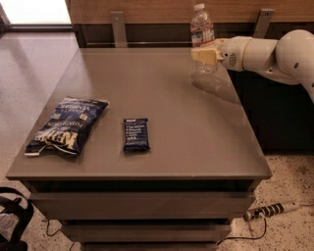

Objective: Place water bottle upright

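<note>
- On the floor in front, a power strip (269,211) lies at the right, and a dark bag (12,215) is cut off at the left corner.
- A chip bag (66,126) and a snack bar (136,134) lie flat near the front of the table (196,147).
- At the far right edge, the gripper (203,55) clasps the water bottle (202,27), which is upright with its cap on top.
- The bottle's lower body shows below the fingers, but I cannot tell if its base touches the tabletop.
- The arm (265,51) runs out of view at the right.
</note>
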Action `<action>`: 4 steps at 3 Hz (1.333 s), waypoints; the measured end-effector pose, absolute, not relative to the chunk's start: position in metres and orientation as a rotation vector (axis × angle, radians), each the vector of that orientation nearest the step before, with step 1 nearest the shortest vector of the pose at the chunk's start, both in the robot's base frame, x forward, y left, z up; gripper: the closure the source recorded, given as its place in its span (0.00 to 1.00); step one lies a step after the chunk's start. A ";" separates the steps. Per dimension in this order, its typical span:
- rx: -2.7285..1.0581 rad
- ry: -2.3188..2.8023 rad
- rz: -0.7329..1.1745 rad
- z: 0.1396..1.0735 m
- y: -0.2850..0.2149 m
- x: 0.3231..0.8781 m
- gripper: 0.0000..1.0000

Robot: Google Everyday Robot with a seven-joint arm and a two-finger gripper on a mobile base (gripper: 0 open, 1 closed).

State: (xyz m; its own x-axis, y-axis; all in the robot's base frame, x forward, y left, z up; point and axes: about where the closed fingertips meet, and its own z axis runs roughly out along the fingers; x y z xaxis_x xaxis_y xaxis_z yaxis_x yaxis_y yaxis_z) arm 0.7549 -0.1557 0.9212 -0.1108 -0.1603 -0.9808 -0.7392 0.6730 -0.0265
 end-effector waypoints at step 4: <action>-0.734 1.487 0.601 0.910 -0.161 0.780 1.00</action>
State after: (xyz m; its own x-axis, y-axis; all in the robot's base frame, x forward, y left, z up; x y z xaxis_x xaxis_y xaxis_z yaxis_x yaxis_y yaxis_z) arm 0.7803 -0.1605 0.9104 0.0148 -0.0835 -0.9964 -0.7524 0.6554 -0.0661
